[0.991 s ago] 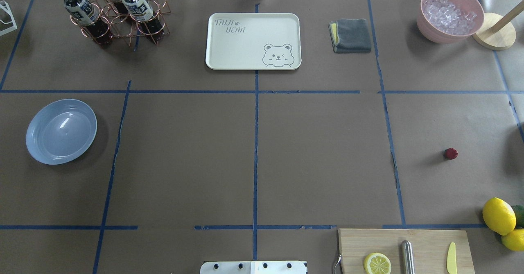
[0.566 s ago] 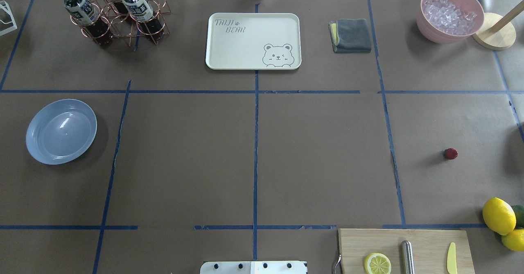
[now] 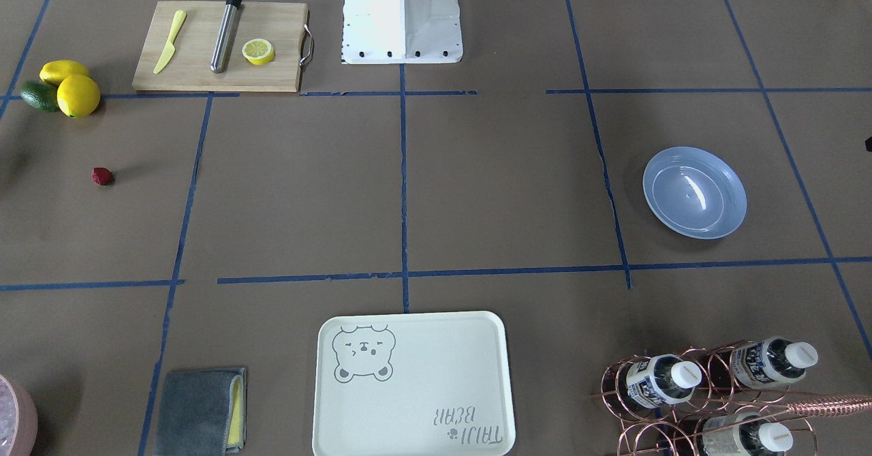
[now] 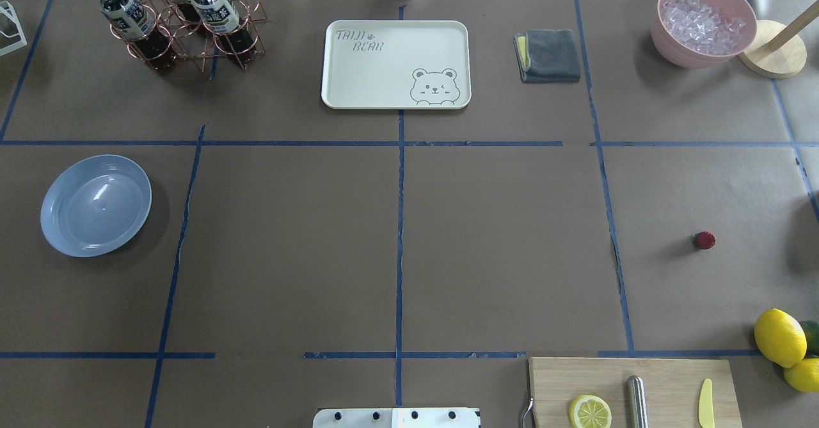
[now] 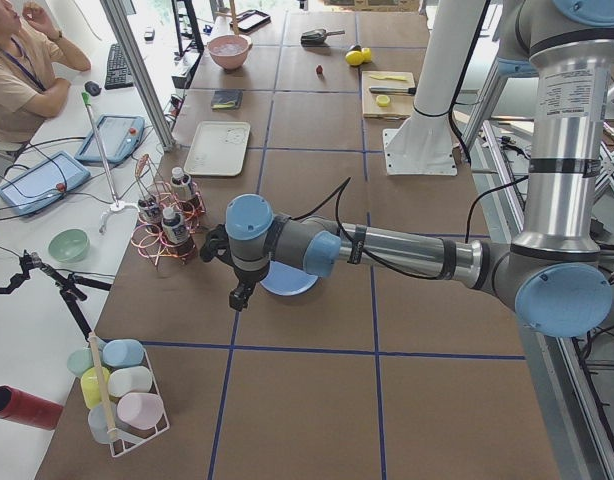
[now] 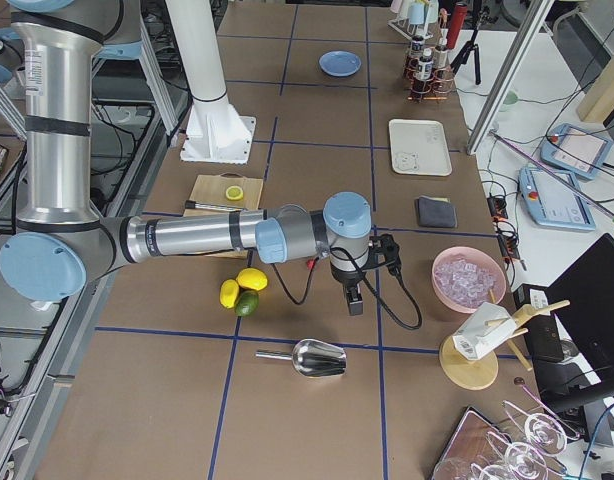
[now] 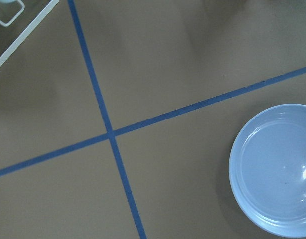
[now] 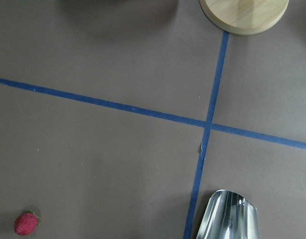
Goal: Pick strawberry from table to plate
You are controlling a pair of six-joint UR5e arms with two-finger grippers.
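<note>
Near the left edge of the flat brown paper-covered table (image 4: 499, 249) sits one round, shallow, light blue plastic plate (image 4: 96, 205), bare paper all round it. The left gripper (image 5: 240, 297) hangs above the table near the plate, to its left. Only a side view shows it, so I cannot tell how its jaws stand. At the far left, one copper wire rack (image 4: 167, 34) holds three dark bottles (image 4: 126, 13).

Rightward from the plate runs a wide stretch of paper crossed by blue tape lines (image 4: 400, 223). Along the far edge lie one cream rectangular bear-print tray (image 4: 395, 63), one folded grey cloth (image 4: 550, 55) and one pink bowl of ice (image 4: 702, 22). At the near edge, one wooden cutting board (image 4: 665, 383) carries one lemon half (image 4: 589, 411).

The one tiny dark red strawberry (image 4: 704, 240) lies on the table in the right-hand section, alone, well apart from the plate. Two yellow lemons (image 4: 779, 337) and one green fruit (image 3: 39, 96) crowd the right edge, nearer than the berry. The right gripper (image 6: 355, 300) hangs over the table's right end, near the strawberry and to its right. Here too I cannot tell whether it is open or closed. One steel scoop (image 8: 230, 216) lies further right.
</note>
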